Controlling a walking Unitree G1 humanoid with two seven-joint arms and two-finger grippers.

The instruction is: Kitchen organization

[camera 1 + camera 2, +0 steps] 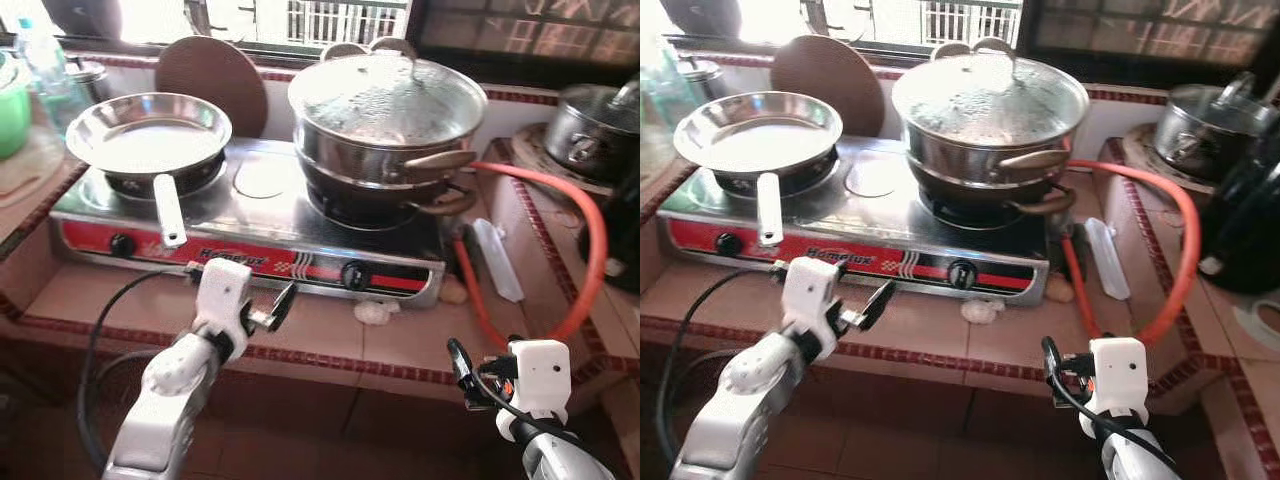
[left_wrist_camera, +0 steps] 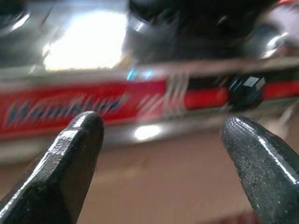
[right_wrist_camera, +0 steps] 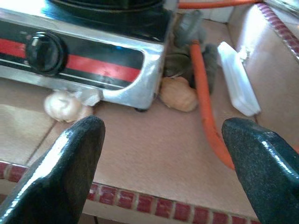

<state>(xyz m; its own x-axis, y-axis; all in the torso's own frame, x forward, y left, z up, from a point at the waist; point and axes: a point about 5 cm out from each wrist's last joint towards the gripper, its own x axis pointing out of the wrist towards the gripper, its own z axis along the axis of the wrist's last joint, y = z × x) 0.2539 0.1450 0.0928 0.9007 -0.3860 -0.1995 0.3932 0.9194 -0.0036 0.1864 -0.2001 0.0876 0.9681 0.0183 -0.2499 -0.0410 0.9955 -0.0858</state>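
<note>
A steel two-burner gas stove with a red front stripe stands on the tiled counter. An empty steel frying pan rests on its left burner. On the right burner is a big lidded pot. My left gripper is open, low in front of the stove's front panel, with nothing between its fingers. My right gripper is open too, at the counter's front edge and right of the stove. Beyond it a garlic bulb and a brown shallot lie beside the stove's right corner.
An orange gas hose loops over the counter on the right, beside a white plastic piece. A dark pot stands at the far right. A round wooden board leans behind the stove. A green container and a bottle are at the left.
</note>
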